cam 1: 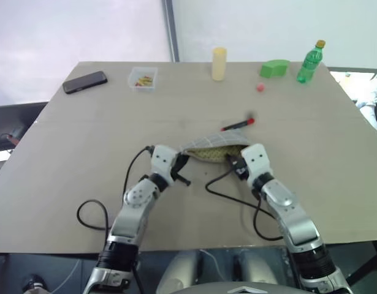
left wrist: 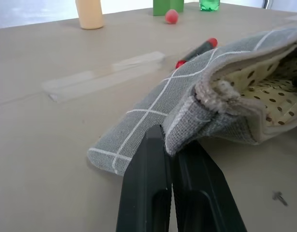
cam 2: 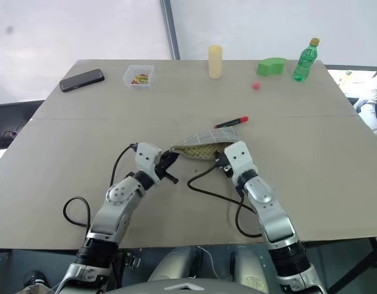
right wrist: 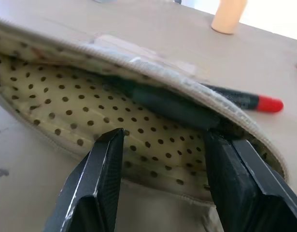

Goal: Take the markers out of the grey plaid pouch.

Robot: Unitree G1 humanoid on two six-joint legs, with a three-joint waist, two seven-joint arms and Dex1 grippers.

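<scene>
A broad tan desk [cam 1: 84, 184] fills the scene, a strip of clear tape [left wrist: 105, 72] stuck flat on its surface. Behind its far edge rises a pale wall [cam 1: 72, 30] split by a dark upright post [cam 1: 170, 27], evenly lit.

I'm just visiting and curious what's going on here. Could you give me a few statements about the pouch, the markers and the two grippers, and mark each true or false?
1. The left gripper is shut on a corner of the grey plaid pouch. True.
2. The red marker lies inside the pouch. False: it lies on the table just beyond the pouch.
3. The right gripper is at the pouch's open mouth with its fingers spread. True.
4. The pouch is zipped closed. False: it gapes open, showing a yellowish dotted lining.
5. The green bottle has tipped over. False: it stands upright at the table's far edge.
</scene>
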